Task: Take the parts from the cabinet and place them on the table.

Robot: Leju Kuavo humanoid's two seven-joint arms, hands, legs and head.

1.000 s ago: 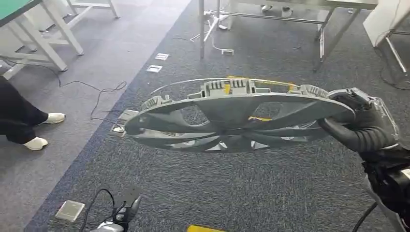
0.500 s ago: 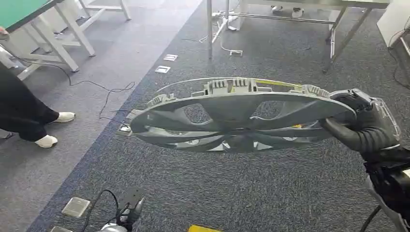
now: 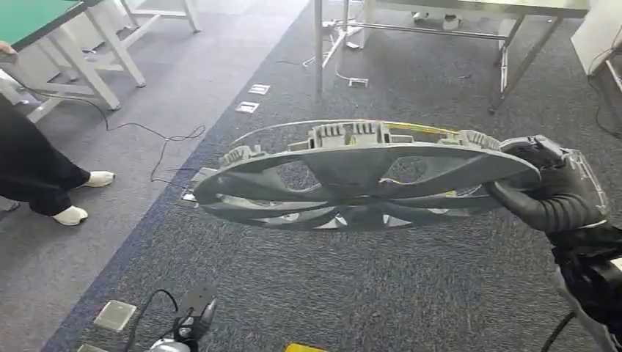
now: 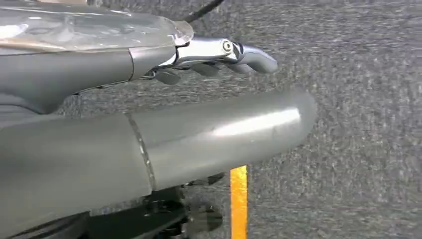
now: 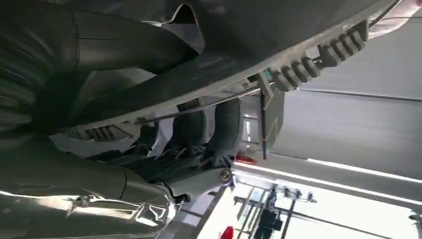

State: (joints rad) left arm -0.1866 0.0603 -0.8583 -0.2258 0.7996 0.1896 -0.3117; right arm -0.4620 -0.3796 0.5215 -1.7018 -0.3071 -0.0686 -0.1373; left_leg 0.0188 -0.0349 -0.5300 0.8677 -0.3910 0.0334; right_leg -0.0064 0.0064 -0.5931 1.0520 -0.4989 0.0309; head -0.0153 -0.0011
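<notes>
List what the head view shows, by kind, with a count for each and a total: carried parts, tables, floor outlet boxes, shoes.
Wheel cover, gripped at its rim by the right robot hand: 1
Tables: 2, the green-topped table and the metal-legged table
Floor outlet boxes: 6 silver, and
White shoes on a person: 2, and
Total: 11

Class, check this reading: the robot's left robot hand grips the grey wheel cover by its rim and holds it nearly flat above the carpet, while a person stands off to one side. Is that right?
Not quite: it is the right robot hand that grips the wheel cover by its rim, as the head view shows. The left robot hand holds nothing. The rest stands: the cover lies nearly flat above the carpet, and a person stands aside.
</notes>
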